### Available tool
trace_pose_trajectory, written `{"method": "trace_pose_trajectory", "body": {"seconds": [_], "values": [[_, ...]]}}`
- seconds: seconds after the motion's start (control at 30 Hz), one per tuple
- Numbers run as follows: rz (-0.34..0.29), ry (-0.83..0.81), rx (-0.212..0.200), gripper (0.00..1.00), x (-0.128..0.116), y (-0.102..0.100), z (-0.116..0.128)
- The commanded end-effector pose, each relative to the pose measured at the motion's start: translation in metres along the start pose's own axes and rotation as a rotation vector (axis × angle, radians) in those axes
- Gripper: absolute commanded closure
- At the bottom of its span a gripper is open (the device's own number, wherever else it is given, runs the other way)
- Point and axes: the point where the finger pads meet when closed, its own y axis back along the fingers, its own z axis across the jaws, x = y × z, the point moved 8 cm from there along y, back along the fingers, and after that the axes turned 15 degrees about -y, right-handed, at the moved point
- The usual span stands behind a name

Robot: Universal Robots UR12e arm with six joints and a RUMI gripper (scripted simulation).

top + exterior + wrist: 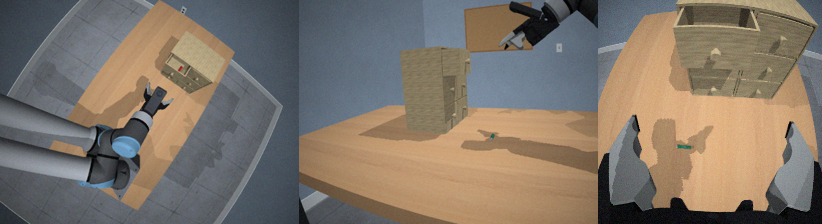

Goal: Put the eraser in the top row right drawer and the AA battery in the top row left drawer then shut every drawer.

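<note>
The AA battery is seen lying on its side on the bench, in front of the chest and well apart from it, inside the shadow cast by the arm. In the top view it is hidden beneath the tool.

It is judged to be a light, rigid, smooth cylinder that can roll away or squirt out if pinched off-centre. It would best be taken across its round body at mid-length, with the fingers set square to its long axis and brought down close to the bench surface. Little force should be needed, and no damage from a firm pinch is expected.

The left drawer of the top row, as the fronts are faced, is pulled well out and open at the top, so the battery could be dropped into it. In the top view a red block, probably the eraser, is seen inside that same drawer. If so, it lies on the wrong side. The other drawers appear shut.

The tool is held high above the bench, at about the level of the chest top or above it. It is tilted forward and downward towards the chest. Its fingers are spread fully and nothing is held between them. In the wrist view the battery appears between them, nearer the left one.
</note>
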Motion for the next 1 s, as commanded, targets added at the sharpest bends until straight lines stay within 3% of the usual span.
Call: {"method": "trace_pose_trajectory", "body": {"seconds": [0.0,0.97], "values": [[0.03,0.0,0.002,0.0,-0.002,-0.003,0.001],[0.126,0.0,0.028,0.0,-0.011,-0.014,0.004]]}}
